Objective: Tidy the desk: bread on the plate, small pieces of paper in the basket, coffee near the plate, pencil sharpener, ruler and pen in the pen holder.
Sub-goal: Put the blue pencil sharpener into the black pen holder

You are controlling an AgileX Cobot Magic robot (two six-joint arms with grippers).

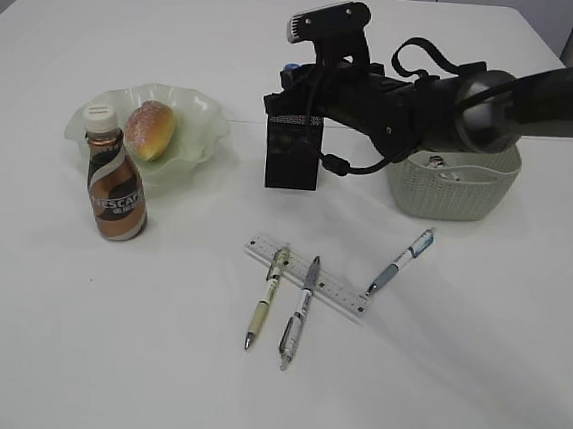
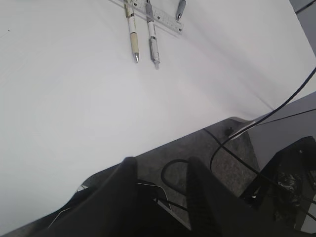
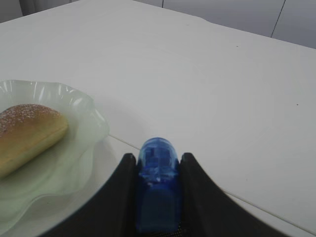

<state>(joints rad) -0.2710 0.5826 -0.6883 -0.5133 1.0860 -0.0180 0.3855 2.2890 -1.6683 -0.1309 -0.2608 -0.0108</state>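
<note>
My right gripper (image 3: 157, 163) is shut on a blue pencil sharpener (image 3: 157, 186) and holds it just above the black mesh pen holder (image 1: 293, 153); the sharpener shows as a blue spot in the exterior view (image 1: 292, 69). The bread (image 1: 150, 129) lies on the pale green plate (image 1: 205, 117). The coffee bottle (image 1: 115, 175) stands in front of the plate. A clear ruler (image 1: 306, 276) lies under two pens (image 1: 268, 296) (image 1: 298, 309); a blue pen (image 1: 401, 261) lies to their right. My left gripper (image 2: 159, 168) is open and empty past the table's near edge.
A pale woven basket (image 1: 452, 182) stands behind my right arm, with something small inside. The ruler and two pens also show at the top of the left wrist view (image 2: 157, 15). Dark floor and cables (image 2: 237, 148) lie below the table's edge.
</note>
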